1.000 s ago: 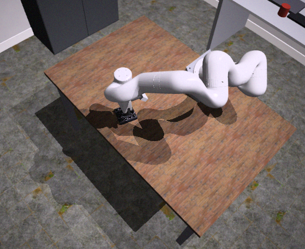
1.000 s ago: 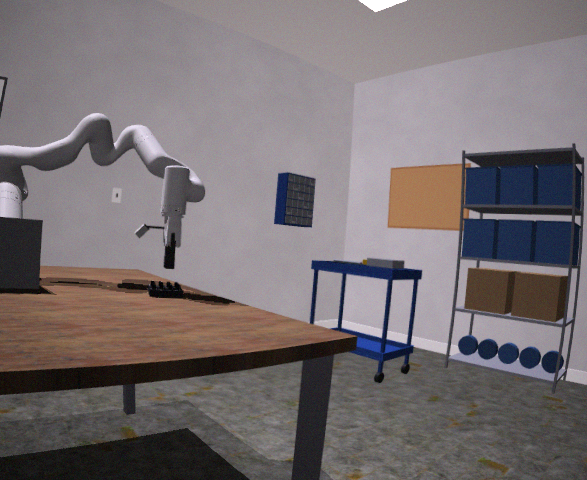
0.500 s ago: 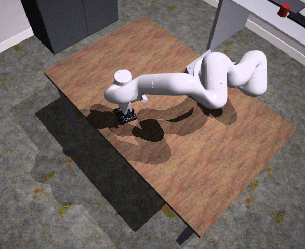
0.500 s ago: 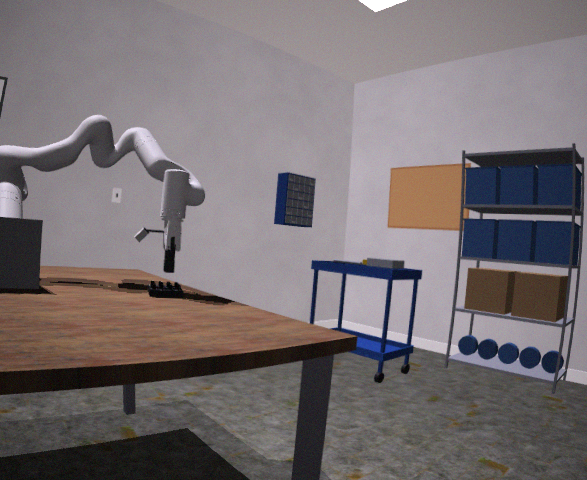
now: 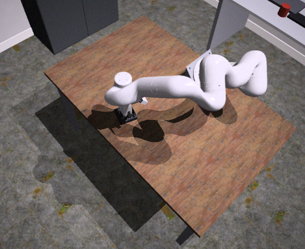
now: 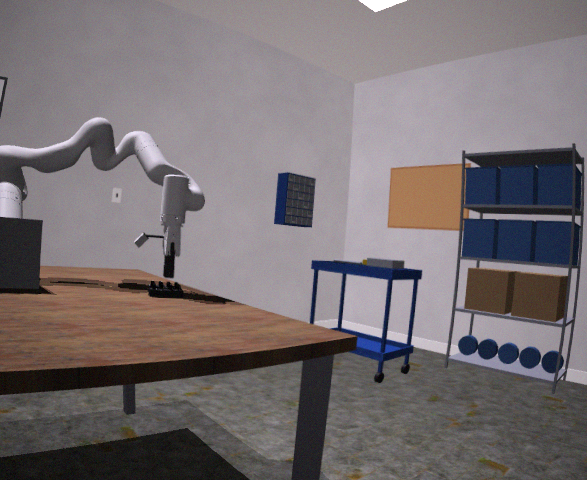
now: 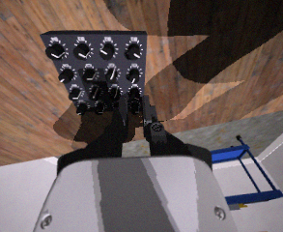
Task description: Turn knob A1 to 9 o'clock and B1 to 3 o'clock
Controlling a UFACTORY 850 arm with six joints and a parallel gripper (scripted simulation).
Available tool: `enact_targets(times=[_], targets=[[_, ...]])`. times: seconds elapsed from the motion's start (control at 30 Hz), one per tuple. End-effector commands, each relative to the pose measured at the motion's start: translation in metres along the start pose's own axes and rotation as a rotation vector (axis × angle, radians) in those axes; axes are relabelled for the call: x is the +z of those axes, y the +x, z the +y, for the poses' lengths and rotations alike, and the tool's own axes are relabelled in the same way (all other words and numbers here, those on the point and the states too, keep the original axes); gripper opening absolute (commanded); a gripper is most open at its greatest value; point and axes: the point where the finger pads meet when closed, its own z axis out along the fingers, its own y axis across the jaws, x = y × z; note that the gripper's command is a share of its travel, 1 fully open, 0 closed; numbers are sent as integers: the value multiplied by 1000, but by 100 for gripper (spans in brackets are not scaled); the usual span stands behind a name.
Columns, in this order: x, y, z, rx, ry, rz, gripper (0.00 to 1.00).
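Note:
The black knob box (image 5: 123, 122) (image 6: 165, 293) (image 7: 75, 62) stands on the table. In the wrist view its name side is at the top, so row A is the lowest row, by the fingers, and knob 1 is at the right. My gripper (image 6: 168, 276) (image 7: 134, 104) points down just above the box, its fingers a small gap apart with nothing held. Knob A1 (image 7: 135, 107) shows dark in the gap between the fingers; its line cannot be read. Knob B1 (image 7: 134, 92) is just above it in that view, in shadow, its pointing unclear. The socket is hidden.
The other knobs stand close beside A1 and B1. The wooden table (image 5: 214, 161) (image 6: 128, 330) (image 7: 15, 97) has an edge close to the box. My camera arm sticks out beside the gripper. A blue cart (image 6: 365, 271) (image 7: 254, 197) stands beyond the table.

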Motion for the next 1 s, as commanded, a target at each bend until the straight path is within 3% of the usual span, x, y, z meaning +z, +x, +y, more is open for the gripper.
enact_targets(times=[0.0,0.97], targets=[[2,-1,0,-1,0,-2,19],[10,-1,0,-1,0,-2,19]])
